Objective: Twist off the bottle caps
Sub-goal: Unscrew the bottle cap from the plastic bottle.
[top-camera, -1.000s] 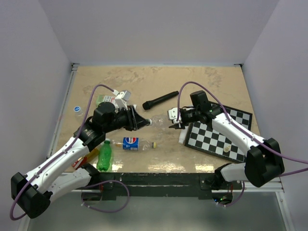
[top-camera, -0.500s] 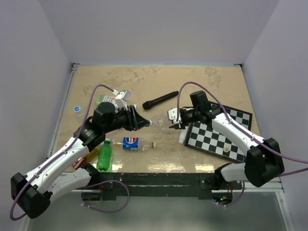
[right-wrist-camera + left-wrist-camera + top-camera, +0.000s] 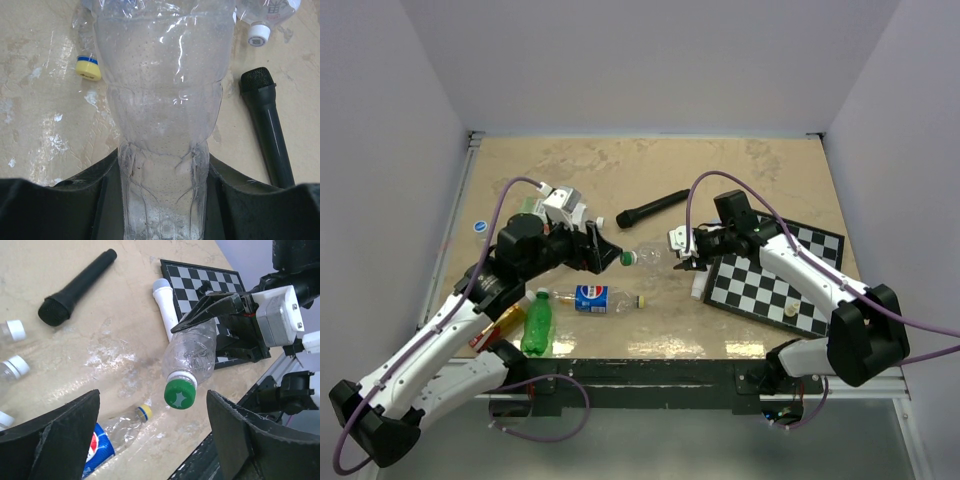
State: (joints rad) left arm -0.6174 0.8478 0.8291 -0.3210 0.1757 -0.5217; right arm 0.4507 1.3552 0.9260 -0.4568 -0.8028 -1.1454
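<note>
Green plastic catches the eye first: a green cap (image 3: 179, 394) sits on the neck of a crinkled clear bottle (image 3: 192, 352), which hangs above the desk (image 3: 620, 170), tilted, cap end up and toward the left arm. The right end effector (image 3: 682, 256) is pinching this bottle by its body. The left end effector (image 3: 610, 257) stands spread wide, one finger on each side of the cap and touching neither it nor the bottle. Below them on the desk lies a Pepsi bottle (image 3: 590, 298) with a yellow cap (image 3: 144, 411), and just beside it, nearer the left arm, a green bottle (image 3: 538, 325). A black microphone (image 3: 653, 208) lies farther back, and a chessboard (image 3: 775, 280) sits under the right arm.
</note>
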